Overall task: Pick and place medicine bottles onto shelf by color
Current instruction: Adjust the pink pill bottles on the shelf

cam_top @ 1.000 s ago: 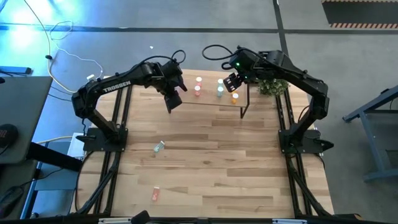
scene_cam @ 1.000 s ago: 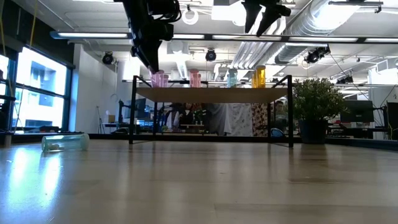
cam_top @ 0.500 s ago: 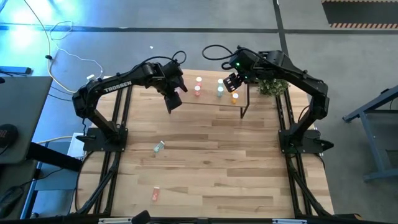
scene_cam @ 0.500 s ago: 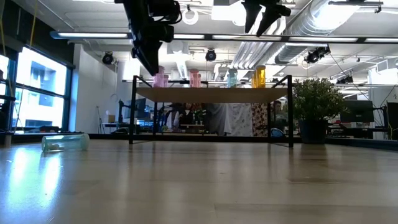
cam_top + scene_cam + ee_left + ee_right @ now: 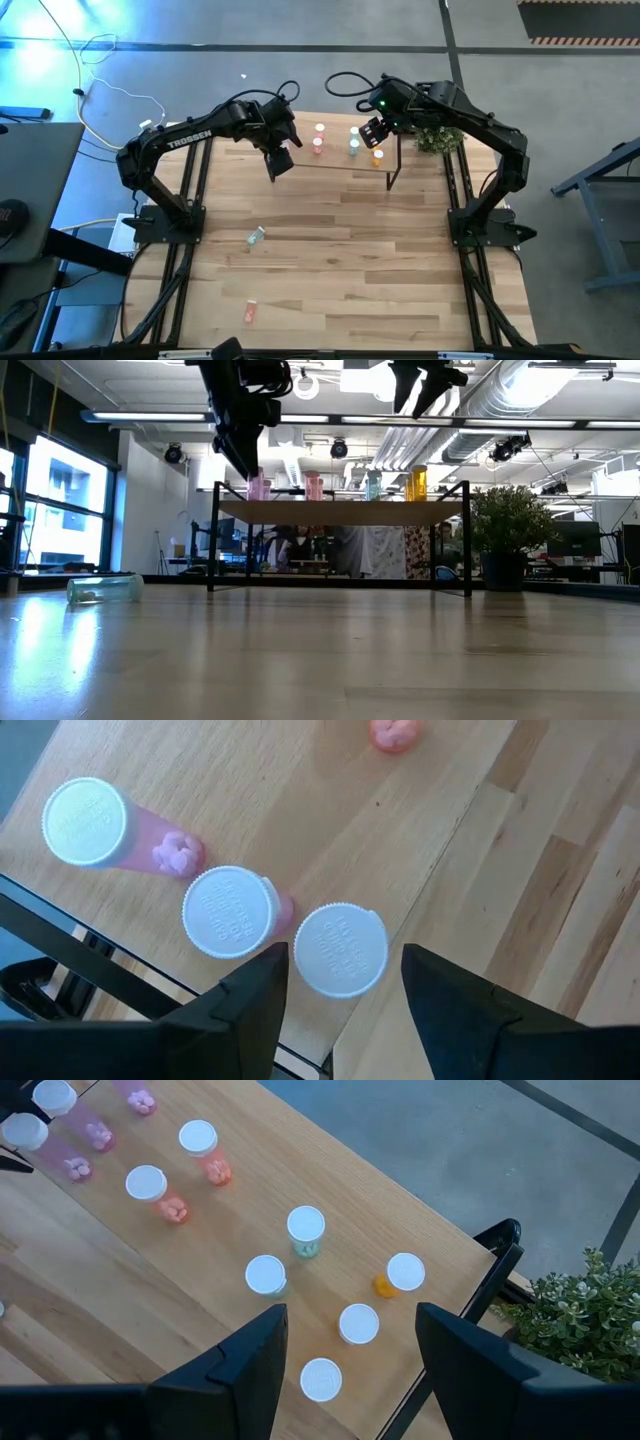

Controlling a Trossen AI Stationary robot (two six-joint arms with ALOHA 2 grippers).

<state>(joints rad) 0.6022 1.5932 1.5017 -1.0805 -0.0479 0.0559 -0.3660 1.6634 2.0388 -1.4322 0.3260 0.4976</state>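
Largely done: most medicine bottles (image 5: 306, 1225) stand on the shelf (image 5: 420, 1200); two lie on the tabletop (image 5: 330, 250); both grippers' jaws gape empty.

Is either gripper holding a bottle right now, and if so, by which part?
Nothing is held. The left gripper stands open around a white-capped pink bottle on the shelf, fingers clear of it. The right gripper hangs open over the shelf.

Readable text from my station
I read "TROSSEN" in white on the left arm (image 5: 190, 137); embossed lettering rings the white caps (image 5: 340, 948) but I can't make it out.
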